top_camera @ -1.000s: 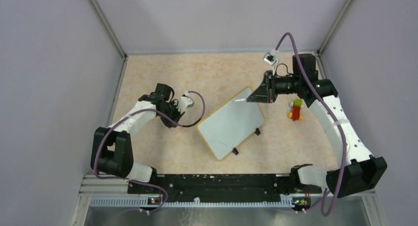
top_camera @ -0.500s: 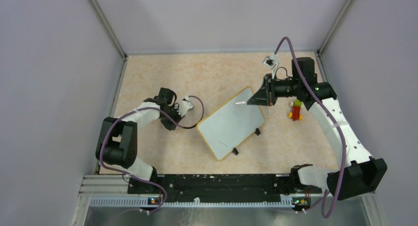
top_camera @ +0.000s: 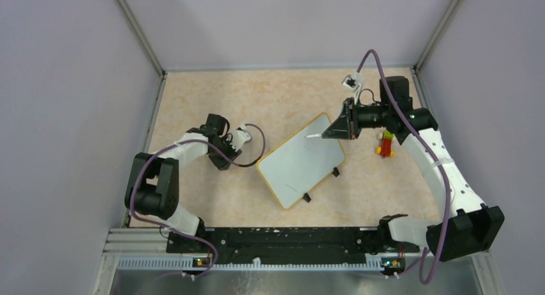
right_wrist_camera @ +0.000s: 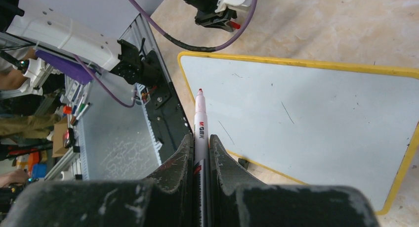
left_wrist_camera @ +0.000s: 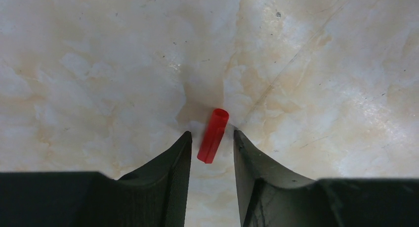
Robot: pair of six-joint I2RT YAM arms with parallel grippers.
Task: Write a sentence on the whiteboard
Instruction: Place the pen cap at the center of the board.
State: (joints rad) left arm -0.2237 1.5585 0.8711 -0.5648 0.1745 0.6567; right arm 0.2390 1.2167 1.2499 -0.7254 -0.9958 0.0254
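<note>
The whiteboard [top_camera: 302, 163] lies tilted mid-table, white with a yellow rim; its surface [right_wrist_camera: 306, 123] carries only a few faint thin strokes, and no sentence shows on it. My right gripper [top_camera: 334, 129] hovers at the board's far corner, shut on a white marker [right_wrist_camera: 199, 113] whose red tip [top_camera: 308, 135] points over the board. Left of the board, my left gripper [top_camera: 239, 135] is low over the table. In its wrist view the left gripper [left_wrist_camera: 212, 133] stands open around a small red marker cap [left_wrist_camera: 213, 135] that lies on the tabletop between the fingers.
A small red, yellow and green block toy [top_camera: 385, 143] stands right of the board, under the right arm. Two black clip feet [top_camera: 306, 197] stick out from the board's near edge. Grey walls close in the table on three sides.
The left gripper's jaws have parted and let go of the red cap. The left arm folded in slightly. The right gripper with the marker barely moved over the board's corner.
</note>
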